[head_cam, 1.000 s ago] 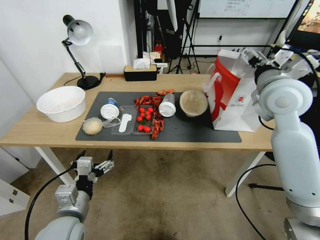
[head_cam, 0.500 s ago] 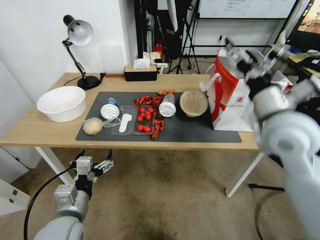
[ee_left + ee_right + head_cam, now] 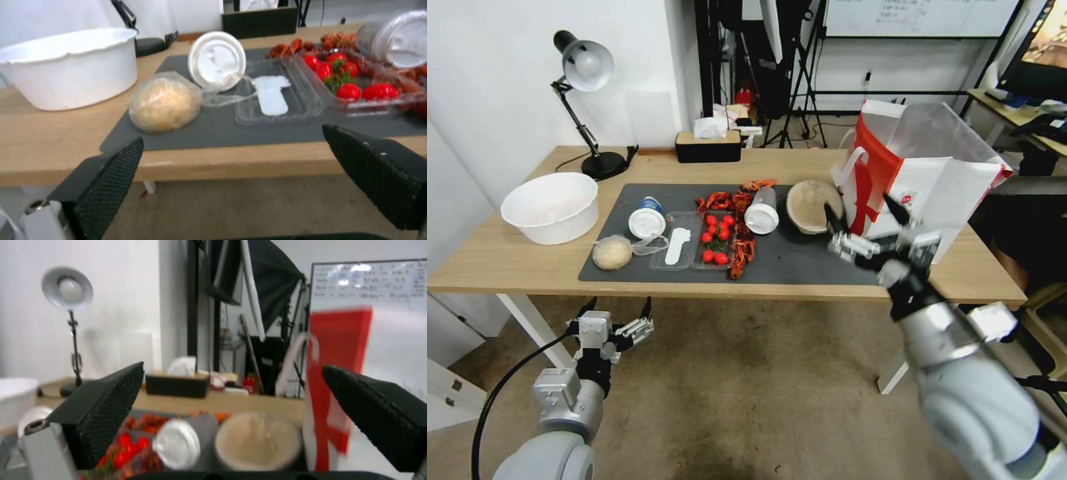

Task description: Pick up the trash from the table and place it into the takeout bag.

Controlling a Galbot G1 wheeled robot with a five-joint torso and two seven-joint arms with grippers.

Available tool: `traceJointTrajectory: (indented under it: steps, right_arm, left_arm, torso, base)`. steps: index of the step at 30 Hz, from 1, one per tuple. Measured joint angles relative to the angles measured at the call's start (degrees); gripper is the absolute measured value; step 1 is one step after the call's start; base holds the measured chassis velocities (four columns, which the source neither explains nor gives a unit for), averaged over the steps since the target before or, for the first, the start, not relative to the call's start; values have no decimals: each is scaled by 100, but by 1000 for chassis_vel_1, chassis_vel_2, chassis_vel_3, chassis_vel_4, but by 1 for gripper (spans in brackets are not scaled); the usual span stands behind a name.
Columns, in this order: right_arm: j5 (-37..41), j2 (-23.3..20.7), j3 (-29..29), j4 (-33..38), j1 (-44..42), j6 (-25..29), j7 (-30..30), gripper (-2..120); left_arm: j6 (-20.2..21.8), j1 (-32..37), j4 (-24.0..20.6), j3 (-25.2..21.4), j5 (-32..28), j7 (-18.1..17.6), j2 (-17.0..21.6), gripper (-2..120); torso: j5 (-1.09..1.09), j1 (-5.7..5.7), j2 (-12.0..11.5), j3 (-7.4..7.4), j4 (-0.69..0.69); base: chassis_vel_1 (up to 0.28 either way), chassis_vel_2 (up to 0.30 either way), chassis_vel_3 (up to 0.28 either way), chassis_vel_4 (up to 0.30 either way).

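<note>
On the dark mat (image 3: 800, 267) of the table (image 3: 514, 260) lie a blue-white cup (image 3: 646, 220) on its side, a second white-lidded cup (image 3: 762, 215), a round brown-lidded bowl (image 3: 814, 205) and a clear bag with a beige lump (image 3: 612, 253). The takeout bag (image 3: 920, 173) stands upright and open-topped at the mat's right end. My right gripper (image 3: 859, 210) is open and empty, hovering at the table's front between bowl and bag; its wrist view faces the bowl (image 3: 258, 440) and cup (image 3: 177, 443). My left gripper (image 3: 618, 307) is open in front of the table's front edge, facing the lump bag (image 3: 164, 103).
A wide white bowl (image 3: 550, 207) sits at the table's left, a desk lamp (image 3: 584, 67) and a tissue box (image 3: 707, 143) along the back. A clear tray of tomatoes (image 3: 715, 237) and crayfish shells (image 3: 740, 250) lie mid-mat. Bare floor lies before the table.
My right arm has swung down from above the takeout bag's top to the table's front, between bowl and bag. The left arm has stayed put.
</note>
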Motion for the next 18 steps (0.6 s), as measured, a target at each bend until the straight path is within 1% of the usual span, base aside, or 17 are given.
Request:
traceJointTrajectory:
  steps: [1,2,3,5,7,8,10,11,13,15,18]
  right_arm:
    - [-139,79,-39,-35,-154,62,29,100]
    - [-311,189,-73,-83,-342,148,75,100]
    - [-311,189,-73,-83,-342,148,75,100]
    - [-510,303,-118,-154,-519,237,157,100]
    - [-788,397,-228,-252,-721,342,371,100]
    - [-788,397,-228,-252,-721,342,371,100]
    - [-970,447,-417,-325,-937,375,659,100]
    - [-970,447,-417,-325,-937,375,659,100]
    - [-1051,470,-543,-416,-1063,404,869,100]
    - [-1211,521,-689,-648,-1179,546,1119,100]
    - [-1238,552,-819,-816,-1237,617,1281,100]
  left_arm:
    - [-103,-4,24,-2,-32,0,13,100]
    - [-292,-9,65,-2,-87,6,33,100]
    - [-292,-9,65,-2,-87,6,33,100]
    - [-531,-13,126,-2,-166,30,61,100]
    - [-799,-16,196,7,-266,52,102,100]
    - [-799,-16,196,7,-266,52,102,100]
    - [-894,-17,230,7,-330,76,131,100]
    - [-894,-17,230,7,-330,76,131,100]
    - [-927,-19,249,-3,-351,115,151,100]
    - [-960,-27,277,-18,-371,149,179,100]
    - [-974,-36,298,-23,-383,153,193,100]
  torso:
    - [0,-1,0,1,-1]
    - [-1,-1,0,1,-1]
    - [-1,-1,0,1,-1]
    - [-1,-1,0,1,-1]
    - [-1,0,0,1,0]
    - [-1,0,0,1,0]
    - [-1,0,0,0,0]
    - [-1,0,0,0,0]
    - [-2,-1,0,0,0]
    - [-1,0,0,0,0]
    - [0,1,0,1,0]
  base:
    - [0,0,0,0]
    - [0,0,0,0]
    - [0,0,0,0]
    - [0,0,0,0]
    - [0,0,0,0]
    - [0,0,0,0]
    - [0,0,0,0]
    - [0,0,0,0]
    - [0,0,0,0]
    - [0,0,0,0]
    - [0,0,0,0]
